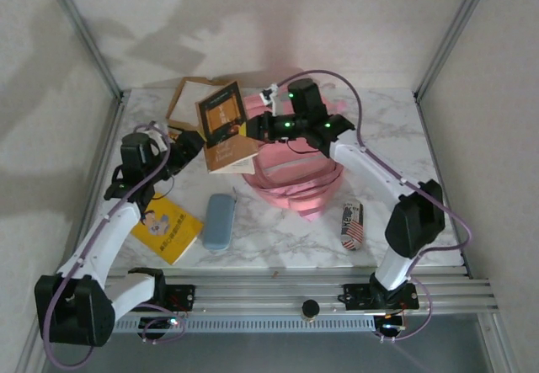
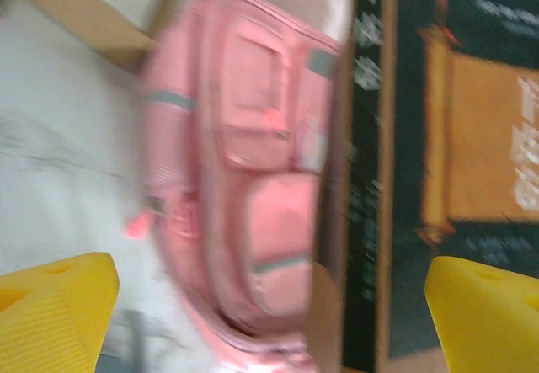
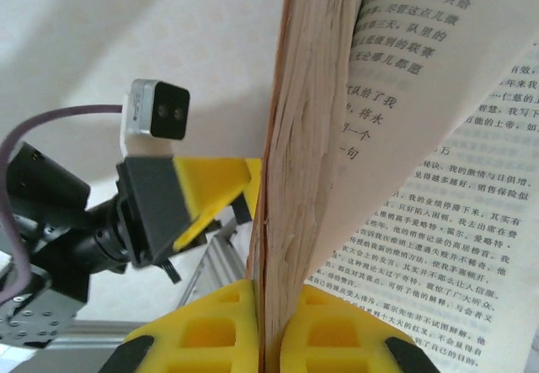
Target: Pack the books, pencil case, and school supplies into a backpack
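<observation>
My right gripper (image 1: 255, 127) (image 3: 269, 327) is shut on the dark brown book (image 1: 222, 120) (image 3: 290, 137) with the orange picture, holding it in the air just left of the pink backpack (image 1: 295, 179). Its pages fan open to the right in the right wrist view. My left gripper (image 1: 190, 146) (image 2: 269, 314) stands open beside the book's left edge, holding nothing. In the left wrist view the book's cover (image 2: 455, 137) sits at the right, with the backpack (image 2: 244, 179) behind it. A large yellow book (image 1: 166, 230) and a blue pencil case (image 1: 219, 220) lie on the table.
A shallow cardboard tray (image 1: 187, 97) lies at the back left of the marble table (image 1: 278, 238). A small flag-patterned item (image 1: 352, 226) lies right of the backpack. Metal rails (image 1: 278, 293) run along the near edge, and frame posts stand at the back corners.
</observation>
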`<state>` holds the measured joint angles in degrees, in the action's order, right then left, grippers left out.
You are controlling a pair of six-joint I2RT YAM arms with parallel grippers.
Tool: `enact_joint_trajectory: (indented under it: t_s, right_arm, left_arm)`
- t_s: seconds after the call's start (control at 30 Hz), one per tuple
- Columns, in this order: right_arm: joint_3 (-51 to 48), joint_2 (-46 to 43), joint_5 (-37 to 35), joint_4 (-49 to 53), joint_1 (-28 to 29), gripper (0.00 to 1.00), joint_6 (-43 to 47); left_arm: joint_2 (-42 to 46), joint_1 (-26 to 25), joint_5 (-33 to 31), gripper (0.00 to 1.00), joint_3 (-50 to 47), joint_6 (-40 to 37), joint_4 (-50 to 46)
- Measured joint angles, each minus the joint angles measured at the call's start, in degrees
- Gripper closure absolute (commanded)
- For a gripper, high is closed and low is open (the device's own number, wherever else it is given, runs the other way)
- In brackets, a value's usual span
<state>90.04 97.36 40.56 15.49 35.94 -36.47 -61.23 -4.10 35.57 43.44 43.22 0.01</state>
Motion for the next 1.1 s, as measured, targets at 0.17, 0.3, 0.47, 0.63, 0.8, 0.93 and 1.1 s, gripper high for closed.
enact_joint_trajectory:
  t_s: [0.17,0.3,0.47,0.63,0.8,0.93,1.1]
  right_arm:
    - [-4.5,-2.6,4.5,-2.0,-1.9,1.0,-2.1]
    - [-6.5,-3.9,6.6,-1.8,-4.1,1.0,-2.5]
    - [-8.4,-5.0,7.3,-1.6,-5.7,0.93,-1.7]
    - [-10.8,-6.2,7.5,-2.1,-6.9,0.61,-0.6]
    - [-15.0,-9.0,8.4,-3.0,-9.8,0.2,-0.8]
    - [-19.6,-11.2,11.9,-7.3,-12.3,0.01,-3.8]
    - [-23.0,-11.7,15.0,-11.6,-12.4,0.01,-6.7]
  left_arm:
    - [0.5,-9.6,4.2,0.26,-0.9,3.5,5.8]
    - [0.4,-12.4,4.1,0.47,-1.3,6.4,8.1]
    - [0.4,-14.7,4.1,0.77,-1.2,9.0,11.0]
    - [0.2,-15.9,3.5,1.0,-1.2,11.8,12.5]
    - [-1.2,-18.7,3.8,1.0,-1.1,13.5,16.7]
    - [-3.4,-21.4,3.9,1.0,-0.3,14.8,18.6]
    - [-6.3,-24.2,3.9,1.0,0.6,16.5,22.3]
